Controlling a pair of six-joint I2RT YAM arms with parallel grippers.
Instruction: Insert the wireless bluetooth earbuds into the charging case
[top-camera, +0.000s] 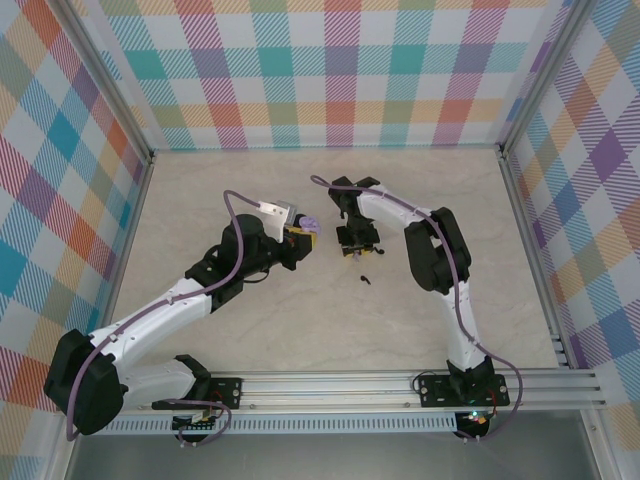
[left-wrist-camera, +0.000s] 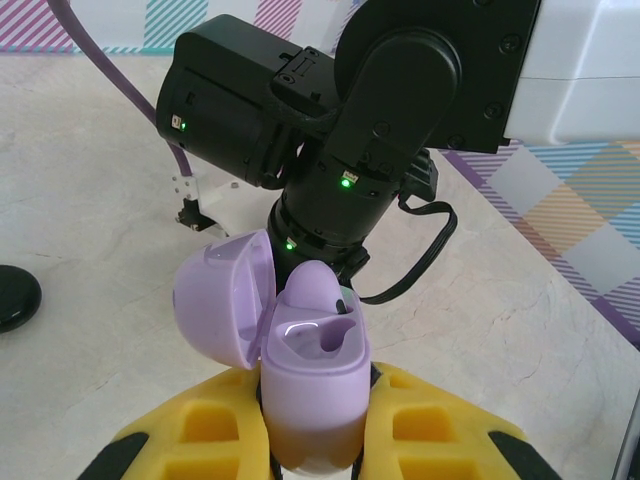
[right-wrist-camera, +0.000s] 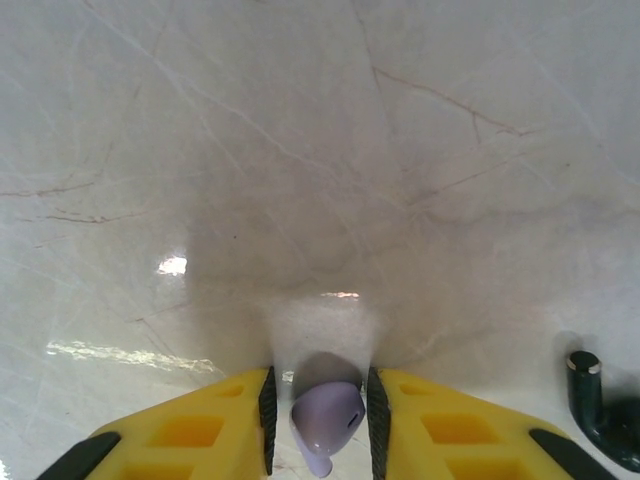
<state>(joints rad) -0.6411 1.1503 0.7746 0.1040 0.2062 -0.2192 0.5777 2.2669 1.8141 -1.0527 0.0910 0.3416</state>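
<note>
- Well, my left claw (left-wrist-camera: 312, 392) is clamped on the lilac charging case (left-wrist-camera: 310, 385), with one yellow finger (left-wrist-camera: 200, 425) on each side of its bottom half.
- That case is open. Its lid (left-wrist-camera: 220, 300) hangs to the left on its hinge and shows its hollow inside.
- Looking into the bottom half, I see a smooth scooped pocket and a round lilac bump at the far side. I cannot tell if that bump is a bud or just part of the case.
- At the left edge of my left wrist view, a round black thing (left-wrist-camera: 15, 298) lies on the surface (right-wrist-camera: 300, 150). It is cut off, so I cannot tell what it is.
- My right claw (right-wrist-camera: 320, 385) is closing around a lilac earbud (right-wrist-camera: 326, 415) that lies on the surface.
- This bud's long way runs along the surface. Its fat round end points toward the top of my right wrist view and its thin stem points toward the bottom edge.
- A black earbud (right-wrist-camera: 600, 405) lies flat on the surface, near my right claw on its right side. Its stem has a shiny tip and points away from me.
- From above, my two claws are near each other in the middle of the surface.
</note>
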